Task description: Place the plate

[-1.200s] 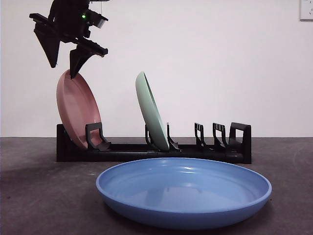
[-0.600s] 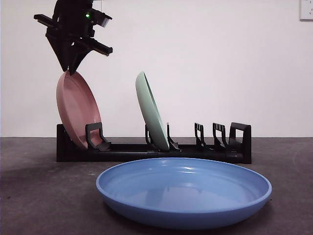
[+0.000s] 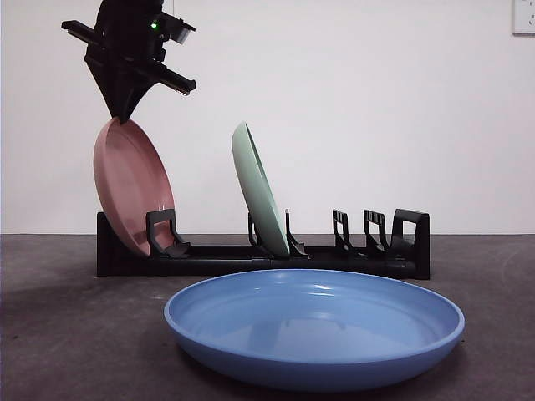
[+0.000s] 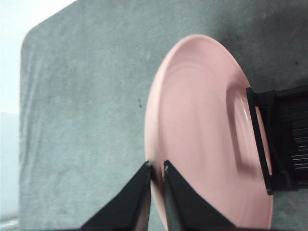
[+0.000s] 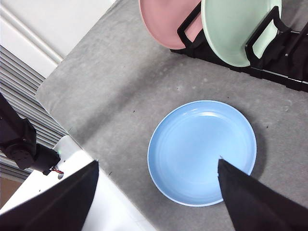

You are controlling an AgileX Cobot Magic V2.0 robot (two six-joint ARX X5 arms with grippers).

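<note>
**A:** so what's on the far left of the table?

**B:** the pink plate (image 3: 129, 188), standing on edge and tilted in the end slot of the black dish rack (image 3: 251, 255). The left gripper (image 3: 124, 113) comes down from above and is pinched on the plate's top rim. In the left wrist view you can see the two jaws nearly together with the rim of the pink plate (image 4: 207, 139) caught between them at the left gripper (image 4: 156, 168).

**A:** so the plate's in the rack but not let go?

**B:** yep, bottom edge sits down in the slot, top edge is in the jaws.

**A:** next over?

**B:** a green plate (image 3: 259, 192), also on edge, leaning the same way, a few slots along the rack. Clear gap between it and the pink one. The slots to its right show only the black dividers.

**A:** and in front?

**B:** a blue plate (image 3: 313, 326) lying flat on the grey table (image 3: 67, 334), near the camera, apart from the rack.

**A:** the other arm?

**B:** the right gripper (image 5: 156, 192) hangs high over the blue plate (image 5: 202, 151), jaws spread wide, holding nothing.
</note>
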